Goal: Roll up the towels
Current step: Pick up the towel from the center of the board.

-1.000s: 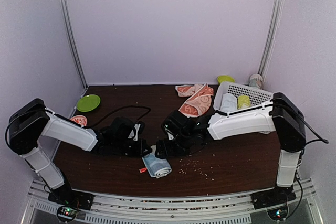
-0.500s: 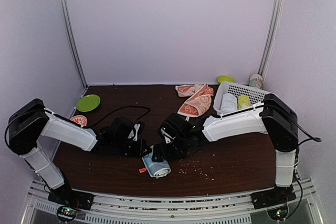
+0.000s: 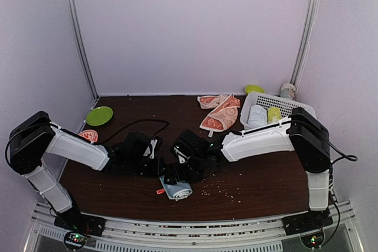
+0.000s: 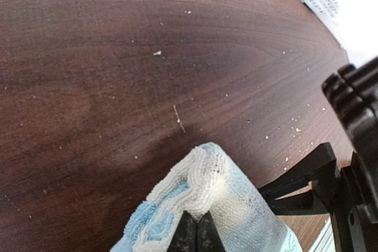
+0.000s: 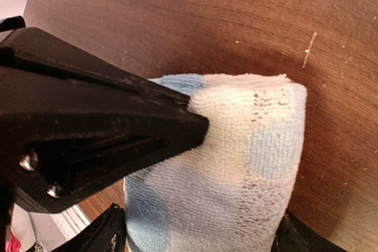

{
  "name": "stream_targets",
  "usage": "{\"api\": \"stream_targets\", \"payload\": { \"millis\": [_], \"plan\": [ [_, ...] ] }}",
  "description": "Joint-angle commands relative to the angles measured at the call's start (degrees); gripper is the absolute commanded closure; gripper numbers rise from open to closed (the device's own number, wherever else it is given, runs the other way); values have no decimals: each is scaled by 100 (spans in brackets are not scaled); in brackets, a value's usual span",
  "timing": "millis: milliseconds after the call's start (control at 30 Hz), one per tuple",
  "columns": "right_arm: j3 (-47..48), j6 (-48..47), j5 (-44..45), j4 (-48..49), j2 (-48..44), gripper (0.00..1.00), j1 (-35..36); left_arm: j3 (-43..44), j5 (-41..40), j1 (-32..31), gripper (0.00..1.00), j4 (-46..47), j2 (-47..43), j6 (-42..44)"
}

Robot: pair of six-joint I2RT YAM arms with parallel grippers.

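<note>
The light blue towel (image 3: 176,188) lies rolled near the table's front edge. My left gripper (image 3: 163,170) is shut on a raised fold at one end of it; in the left wrist view the fingers (image 4: 197,237) pinch the blue and white cloth (image 4: 236,205). My right gripper (image 3: 177,173) is open over the same roll. In the right wrist view its fingertips (image 5: 109,234) stand on either side of the towel (image 5: 236,163), with the left gripper's black fingers (image 5: 106,128) coming in from the left. The orange towel (image 3: 220,112) lies crumpled at the back.
A white basket (image 3: 287,104) at the back right holds a white roll (image 3: 257,115) and a yellow-green roll (image 3: 274,113). A green plate (image 3: 99,115) and a small red bowl (image 3: 88,135) sit at the left. Crumbs lie scattered near the towel (image 3: 221,187).
My right gripper has moved left and forward until it straddles the blue towel. The left gripper has kept its hold and its place.
</note>
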Motion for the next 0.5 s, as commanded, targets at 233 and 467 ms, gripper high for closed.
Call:
{"api": "stream_targets", "payload": {
  "millis": [233,467],
  "plan": [
    [379,63,293,-791,721,27,281,-311,-24,16,100,-975,-5,4],
    [-216,304,360,-20,11,14,289,-363,-38,14,100,-933,105,23]
  ]
}}
